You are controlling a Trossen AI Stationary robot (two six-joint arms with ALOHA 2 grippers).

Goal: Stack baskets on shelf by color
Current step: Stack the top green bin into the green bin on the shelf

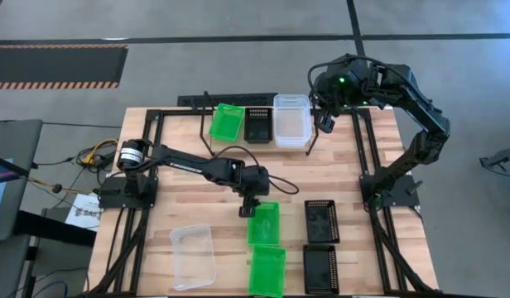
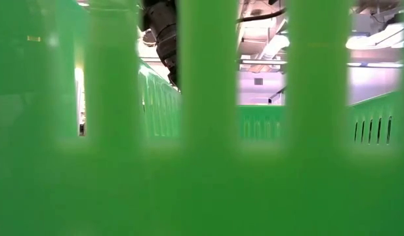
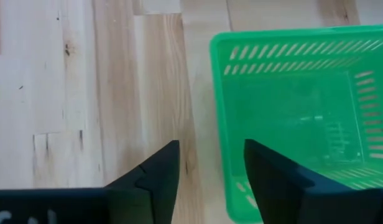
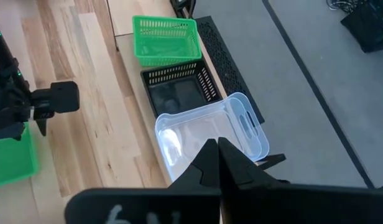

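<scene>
On the shelf (image 1: pixel 209 108) at the table's far edge stand a green basket (image 1: pixel 226 122), a black one (image 1: pixel 259 124) and a clear one (image 1: pixel 291 120) side by side. My left gripper (image 3: pixel 207 180) is open at the far short wall of a green basket (image 1: pixel 264 222) lying mid-table. One finger is outside that wall and one is over the inside. My right gripper (image 4: pixel 217 148) is shut on nothing, raised above the clear basket (image 4: pixel 210 134) at the shelf's right end.
A second green basket (image 1: pixel 267 269) and two black baskets (image 1: pixel 321 221) (image 1: pixel 321 269) lie near the front edge. A clear basket (image 1: pixel 193 257) lies at front left. A green basket wall (image 2: pixel 202 164) fills the low view. Bare wood lies left of my left gripper.
</scene>
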